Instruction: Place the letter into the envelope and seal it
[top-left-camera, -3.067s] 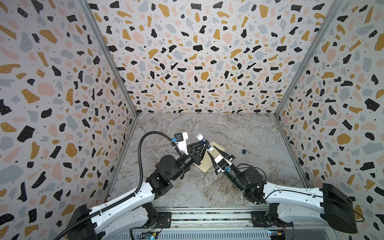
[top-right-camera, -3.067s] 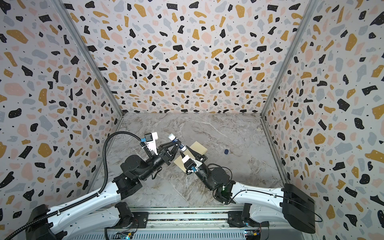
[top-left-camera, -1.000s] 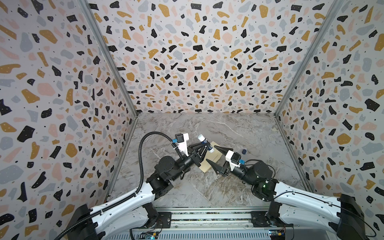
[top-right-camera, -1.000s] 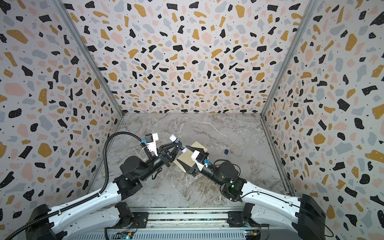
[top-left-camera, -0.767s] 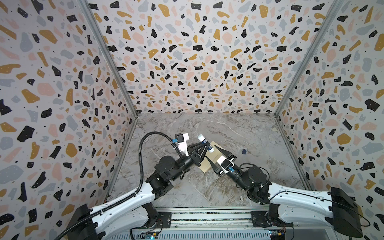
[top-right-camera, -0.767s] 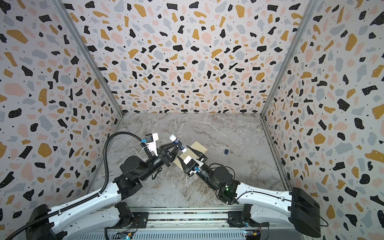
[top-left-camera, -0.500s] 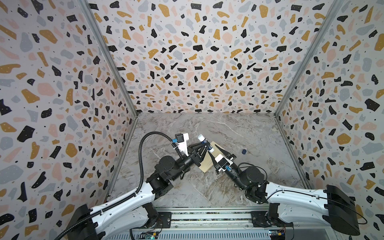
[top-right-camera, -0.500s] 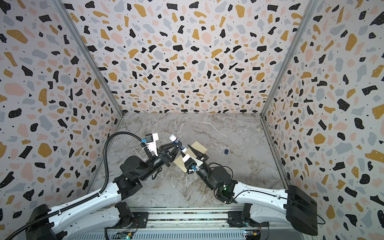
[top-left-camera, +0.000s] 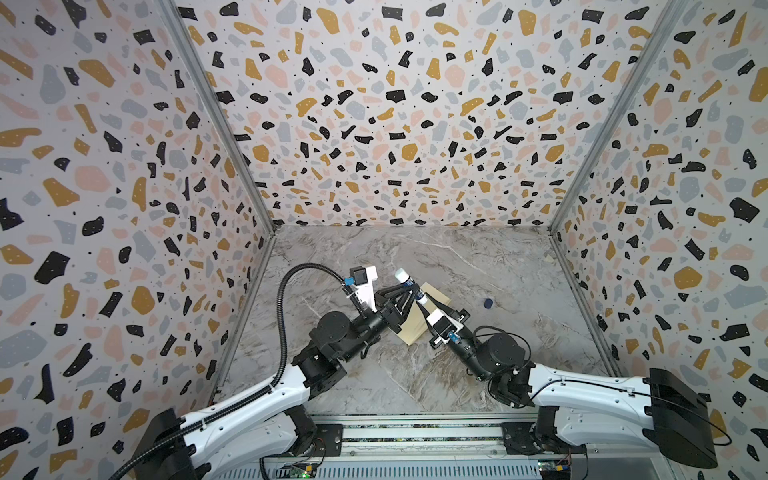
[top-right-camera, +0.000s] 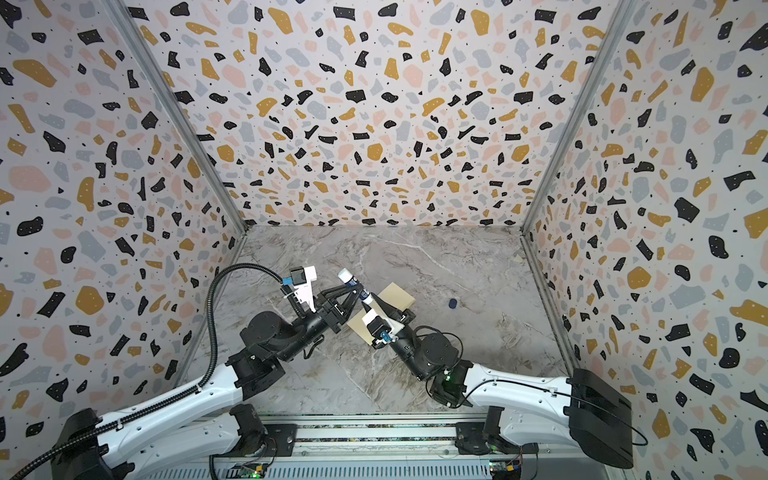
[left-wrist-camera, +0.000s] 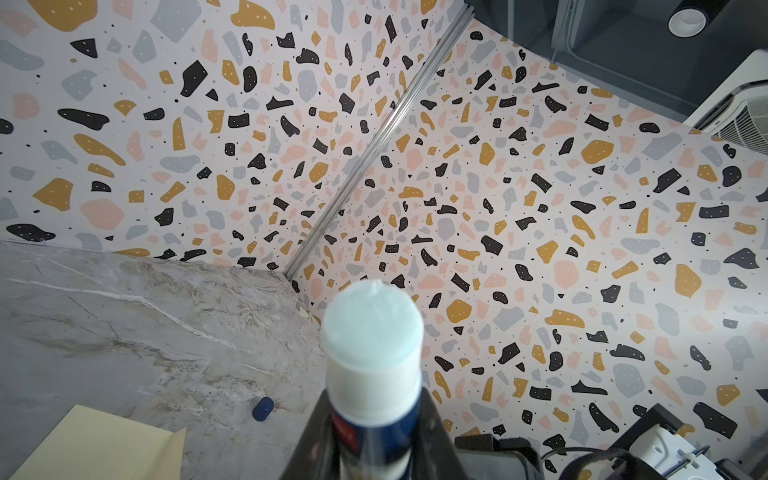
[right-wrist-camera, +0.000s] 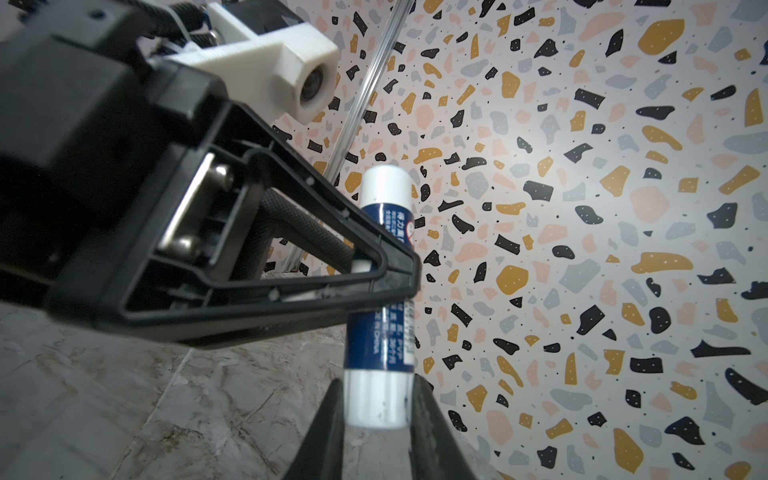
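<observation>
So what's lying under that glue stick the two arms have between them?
A pale yellow envelope lies flat on the marble table, below the glue stick. The right gripper covers its middle, so whether the letter is inside cannot be seen.

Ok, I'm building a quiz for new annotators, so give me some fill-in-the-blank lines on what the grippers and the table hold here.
1. The left gripper is shut around the body of an uncapped ___.
2. The right gripper pinches that thing by its ___ base.
3. A pale yellow ___ lies flat on the marble table.
4. A small loose cap, dark ___ in colour, lies on the table by itself.
Missing words: glue stick; white; envelope; blue.
</observation>
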